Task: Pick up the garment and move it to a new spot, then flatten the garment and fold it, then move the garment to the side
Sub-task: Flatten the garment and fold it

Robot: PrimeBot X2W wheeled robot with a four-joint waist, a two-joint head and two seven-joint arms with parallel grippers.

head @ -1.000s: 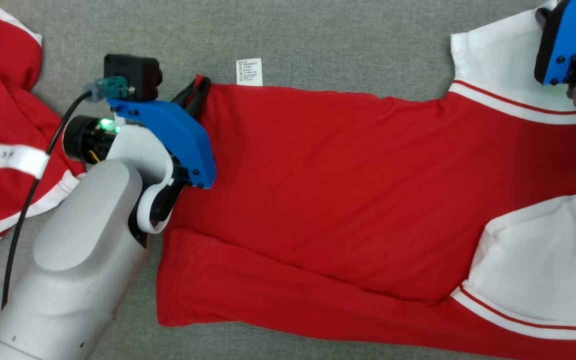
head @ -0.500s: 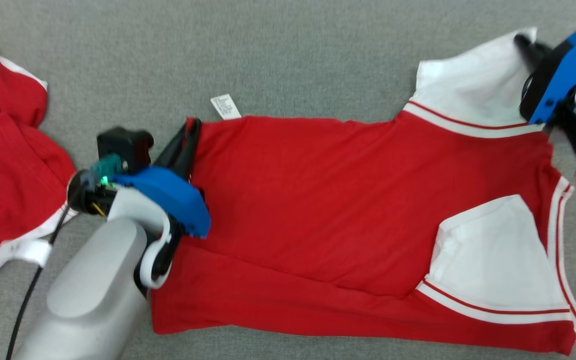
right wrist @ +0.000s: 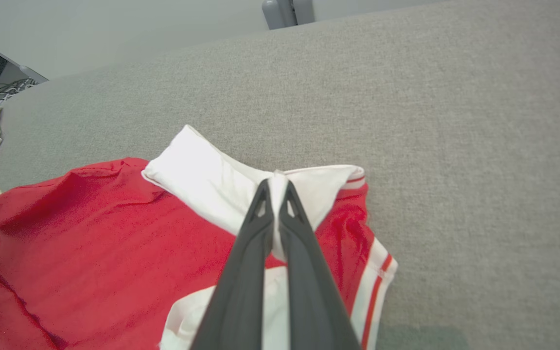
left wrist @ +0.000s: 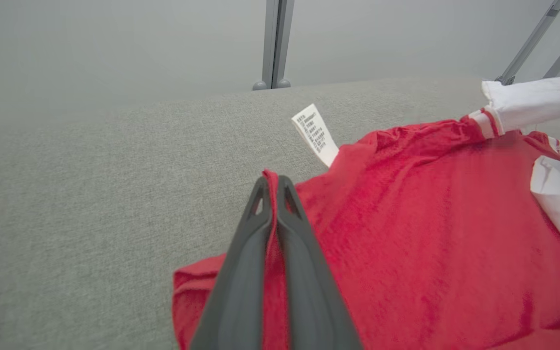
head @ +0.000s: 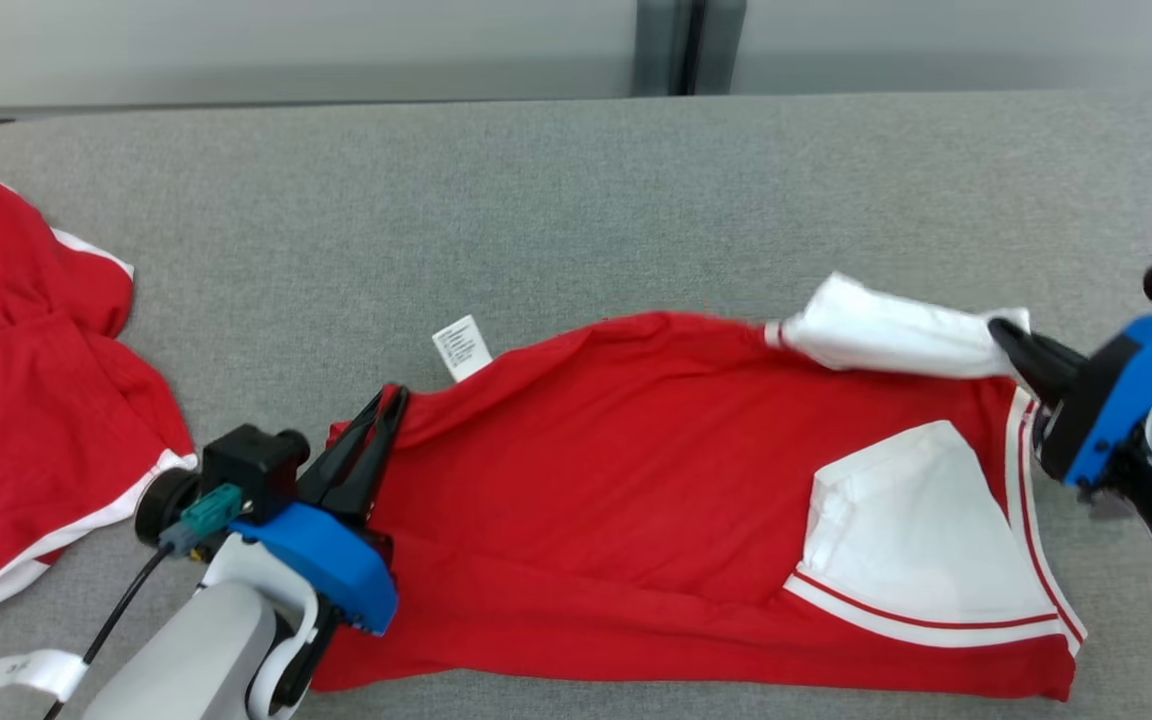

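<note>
The garment (head: 636,470) is a red shirt with white sleeves, stretched across the grey padded table (head: 556,210). My left gripper (head: 391,398) is shut on its red hem corner; in the left wrist view the left gripper (left wrist: 272,182) pinches red cloth between its two dark fingers. My right gripper (head: 1004,330) is shut on the far white sleeve (head: 886,335), and the right wrist view shows the right gripper (right wrist: 274,187) clamped on white cloth. The far edge is lifted off the table and drawn toward the near side. A white care label (head: 462,347) sticks out of the far seam.
A second red garment (head: 26,400) with white trim lies crumpled at the table's left end. A black cable (head: 106,630) runs along my left forearm. The table's far edge (head: 336,105) meets a grey wall with a post (head: 671,45).
Both grippers have pulled the garment's far edge up and toward the near side, so the far sleeve now folds over. The head camera has tilted up, bringing the table's far edge into view.
</note>
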